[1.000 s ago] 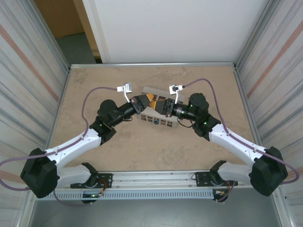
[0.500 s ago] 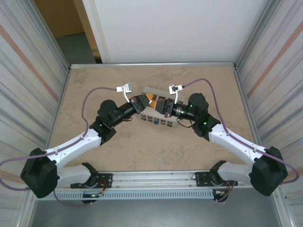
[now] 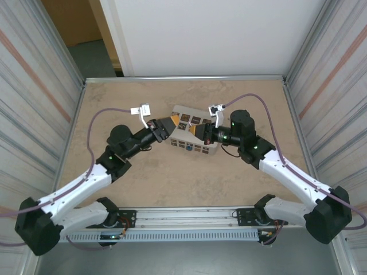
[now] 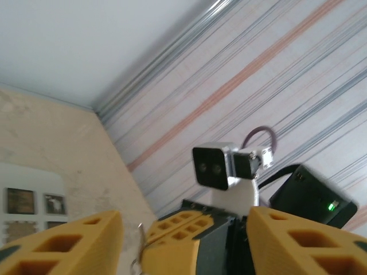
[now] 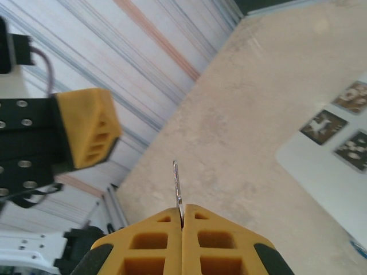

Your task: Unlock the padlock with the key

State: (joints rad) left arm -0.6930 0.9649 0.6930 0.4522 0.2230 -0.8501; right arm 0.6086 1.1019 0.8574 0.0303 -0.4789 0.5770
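My right gripper (image 5: 182, 213) is shut on the key (image 5: 177, 186), whose thin silver blade sticks up from between the yellow fingers. From above, that gripper (image 3: 194, 130) hangs over the white box (image 3: 182, 109). My left gripper (image 3: 171, 124) is open just left of it and holds nothing. In the left wrist view the left gripper (image 4: 184, 229) frames the right gripper's yellow fingers (image 4: 189, 229), where a bit of silver wire (image 4: 139, 243) shows. A tiny blue spot on the box's near side looks like the padlock (image 3: 188, 146), apart from both grippers.
The white box with brown patterned squares (image 5: 335, 149) lies mid-table under both grippers. Ribbed metal walls (image 3: 34, 86) close in the left and right sides. Purple cables (image 3: 109, 112) loop from each wrist over the tan tabletop (image 3: 172, 177).
My left gripper has opened and drawn back to the left, away from the right gripper. The right gripper has closed on the key and has shifted slightly left.
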